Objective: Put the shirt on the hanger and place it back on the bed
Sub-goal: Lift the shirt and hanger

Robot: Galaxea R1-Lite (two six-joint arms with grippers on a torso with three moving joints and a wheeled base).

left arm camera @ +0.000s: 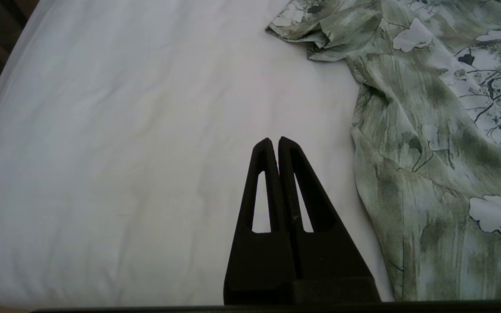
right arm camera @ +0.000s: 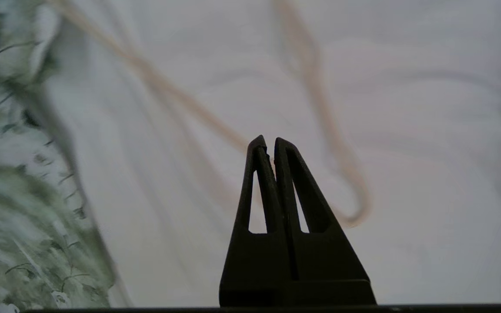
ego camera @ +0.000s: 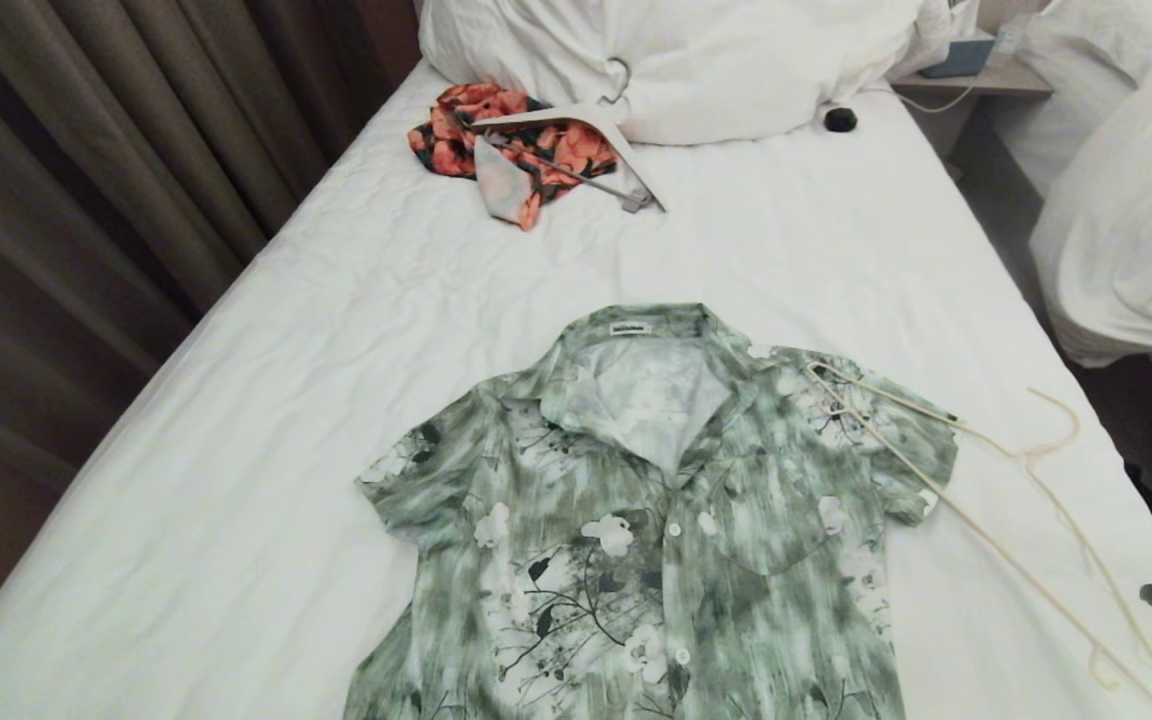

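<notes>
Shirt and hanger on the bed, both grippers closed and empty.
The shirt (ego camera: 636, 520) lies flat on the bed (ego camera: 236, 480); the hanger (ego camera: 1016, 500) overlaps its sleeve. The left gripper (left arm camera: 275, 140) and the right gripper (right arm camera: 268, 139) hover with fingers pressed together.

The left pincer (left arm camera: 275, 140) is matte black, made of two long triangular fingers (left arm camera: 259, 208) that taper to narrow rounded tips. Each finger has a slim slot cut through it, so it reads as a hollow frame. The right pincer (right arm camera: 266, 139) has the same black, tapered, slotted build. Both rise from a broad black base block with a straight dark bar beneath it.
</notes>
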